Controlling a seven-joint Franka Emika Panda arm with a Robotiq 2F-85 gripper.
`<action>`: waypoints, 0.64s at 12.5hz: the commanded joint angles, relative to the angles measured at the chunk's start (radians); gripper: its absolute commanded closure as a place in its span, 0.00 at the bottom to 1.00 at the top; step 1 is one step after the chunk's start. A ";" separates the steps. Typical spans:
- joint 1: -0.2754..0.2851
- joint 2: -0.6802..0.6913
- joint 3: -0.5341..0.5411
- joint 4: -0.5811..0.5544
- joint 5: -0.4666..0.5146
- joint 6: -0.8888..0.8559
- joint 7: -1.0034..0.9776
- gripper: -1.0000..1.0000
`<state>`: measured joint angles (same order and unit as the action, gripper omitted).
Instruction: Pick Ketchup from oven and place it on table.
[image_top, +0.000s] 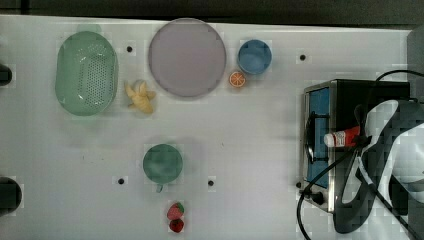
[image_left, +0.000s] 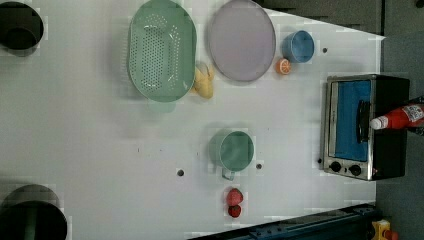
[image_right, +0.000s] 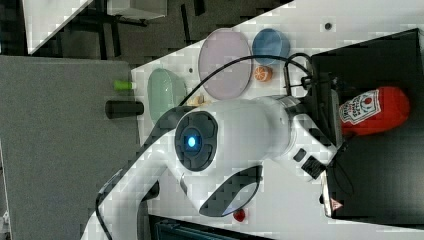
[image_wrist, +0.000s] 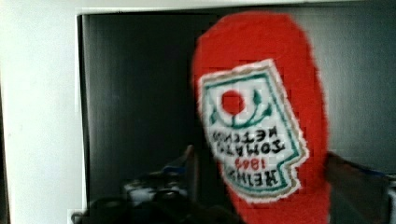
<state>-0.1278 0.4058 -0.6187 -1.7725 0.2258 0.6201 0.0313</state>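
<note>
The ketchup bottle (image_top: 343, 137) lies on its side on top of the black oven (image_left: 386, 152), not inside it. Its white cap points toward the glass door and pokes past the front edge above the handle. In the wrist view the label (image_wrist: 250, 130) faces up, and the hand's (image_wrist: 261, 175) two fingers stand spread, one on each side of the red body and not yet pressing it. The left finger (image_wrist: 189, 163) sits just beside the bottle.

The bottle is probably light and made of soft fabric, so its sides should give under a firm pinch. The skin looks fuzzy and should not slip easily. Being round, it could roll on the flat oven top if nudged from one side. A grip across the middle of the body, over the label, seems best, since the cap end narrows. The white counter (image_top: 250, 130) has bare space near the green cup (image_top: 162, 163).
</note>
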 joint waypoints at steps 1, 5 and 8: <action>-0.023 0.019 0.005 -0.005 0.010 0.009 0.027 0.36; -0.021 0.004 -0.002 0.005 0.008 0.006 0.027 0.36; -0.005 -0.048 -0.001 0.068 -0.002 -0.084 0.027 0.36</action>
<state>-0.1464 0.3877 -0.6270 -1.7568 0.2235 0.5518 0.0313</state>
